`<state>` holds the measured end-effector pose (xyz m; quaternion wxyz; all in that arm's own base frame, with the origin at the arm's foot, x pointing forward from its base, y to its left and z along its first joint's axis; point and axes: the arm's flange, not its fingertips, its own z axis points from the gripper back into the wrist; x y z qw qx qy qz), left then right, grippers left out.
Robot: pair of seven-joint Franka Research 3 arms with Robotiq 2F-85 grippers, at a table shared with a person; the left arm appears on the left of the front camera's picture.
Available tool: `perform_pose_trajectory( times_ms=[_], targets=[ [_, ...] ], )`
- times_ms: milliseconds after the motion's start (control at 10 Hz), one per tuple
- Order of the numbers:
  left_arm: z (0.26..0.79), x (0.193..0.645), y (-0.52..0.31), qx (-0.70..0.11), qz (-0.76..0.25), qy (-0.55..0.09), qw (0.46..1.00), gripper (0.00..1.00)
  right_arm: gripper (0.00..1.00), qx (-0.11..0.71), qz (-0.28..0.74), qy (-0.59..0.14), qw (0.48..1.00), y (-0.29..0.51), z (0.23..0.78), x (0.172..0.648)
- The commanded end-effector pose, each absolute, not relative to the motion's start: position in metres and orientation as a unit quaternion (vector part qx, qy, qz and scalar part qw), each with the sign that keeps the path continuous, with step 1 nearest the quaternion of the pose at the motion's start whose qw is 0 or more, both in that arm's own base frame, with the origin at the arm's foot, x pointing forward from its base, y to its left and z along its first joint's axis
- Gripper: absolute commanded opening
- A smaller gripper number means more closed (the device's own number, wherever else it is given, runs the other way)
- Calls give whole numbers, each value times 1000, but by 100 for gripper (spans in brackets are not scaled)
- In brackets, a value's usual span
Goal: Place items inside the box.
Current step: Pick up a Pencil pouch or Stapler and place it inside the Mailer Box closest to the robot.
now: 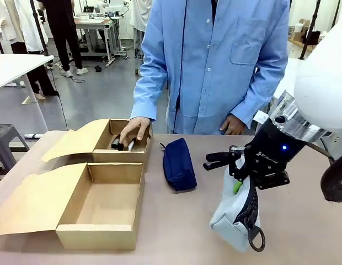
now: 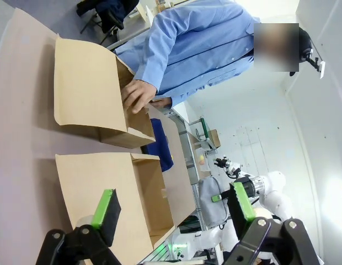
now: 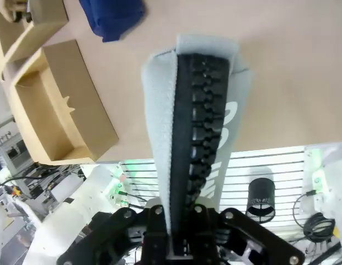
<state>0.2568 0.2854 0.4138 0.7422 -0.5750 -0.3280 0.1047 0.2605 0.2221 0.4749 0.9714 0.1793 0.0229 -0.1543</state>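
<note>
Right gripper (image 1: 238, 185) clamped on grey zip pouch (image 1: 233, 220), which hangs below it; left gripper (image 2: 172, 205) open, cardboard box (image 2: 153, 194) ahead.

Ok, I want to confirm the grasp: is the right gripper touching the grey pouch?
Touching. In the right wrist view the right gripper is shut on the grey pouch, pinching it along its zip edge.

Grey pouch (image 1: 233, 220) with black zip (image 3: 197, 127), navy pouch (image 1: 178, 164), light-blue shirt (image 1: 215, 55).
</note>
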Motion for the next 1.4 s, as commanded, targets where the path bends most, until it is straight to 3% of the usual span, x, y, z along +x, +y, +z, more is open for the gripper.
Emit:
perform_pose_trajectory(
  times_ms=[0, 300, 500, 700, 900, 1100, 1300],
  targets=[
    [414, 258, 284, -578, 96, -339, 736, 100, 6, 189, -171, 19, 967, 238, 466, 280],
    [414, 258, 284, -578, 96, -339, 736, 100, 6, 209, -61, 18, 976, 315, 499, 315],
    [414, 258, 284, -578, 96, -339, 736, 100, 6, 190, -52, -9, 980, 380, 511, 342],
    [414, 258, 284, -578, 96, -339, 736, 100, 6, 204, -50, 29, 977, 449, 503, 359],
    [414, 258, 284, -578, 96, -339, 736, 100, 6, 234, -97, 28, 967, 513, 486, 353],
    [414, 258, 284, -578, 96, -339, 736, 100, 6, 241, -78, 19, 967, 555, 461, 345],
    [414, 258, 284, -578, 96, -339, 736, 100, 6, 247, -72, 39, 966, 532, 460, 337]
  ],
)
